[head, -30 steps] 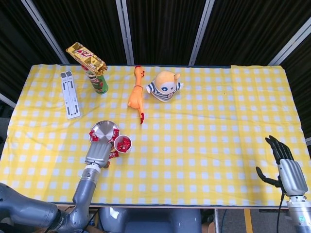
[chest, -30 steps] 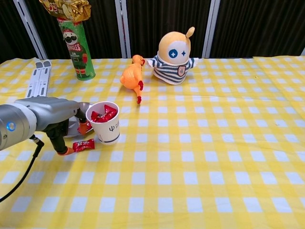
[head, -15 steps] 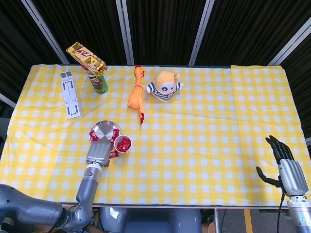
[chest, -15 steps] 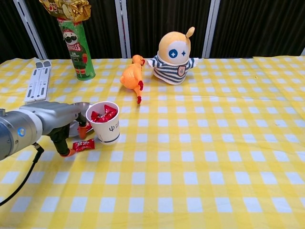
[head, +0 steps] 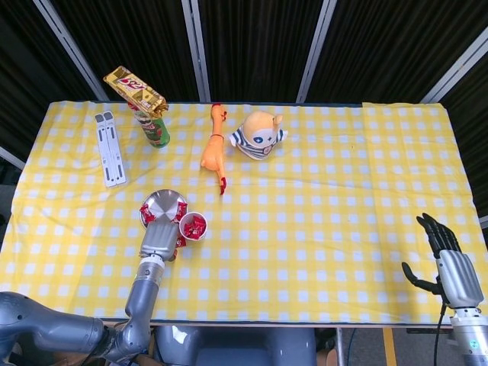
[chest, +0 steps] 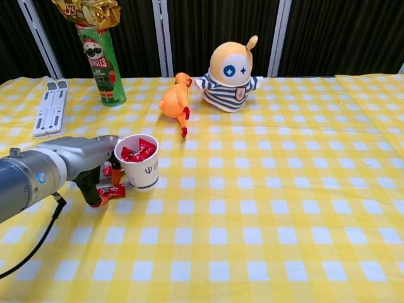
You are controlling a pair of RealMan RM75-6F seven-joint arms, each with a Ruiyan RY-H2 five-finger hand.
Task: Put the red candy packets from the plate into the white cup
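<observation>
The left hand [chest: 101, 180] reaches down beside the white cup [chest: 141, 163], its fingertips touching a red candy packet [chest: 113, 191] lying on the desk [chest: 265, 208]; whether it is actually pinched is hard to tell. The cup already holds several red packets, and the metal plate [head: 163, 207] sits just behind it. The right hand [head: 446, 255] hovers open, holding nothing, well apart near the desk's edge.

A packet [chest: 113, 191] on the cloth [chest: 265, 214] is touched by the left hand [chest: 101, 173], beside the filled cup [chest: 141, 161].
</observation>
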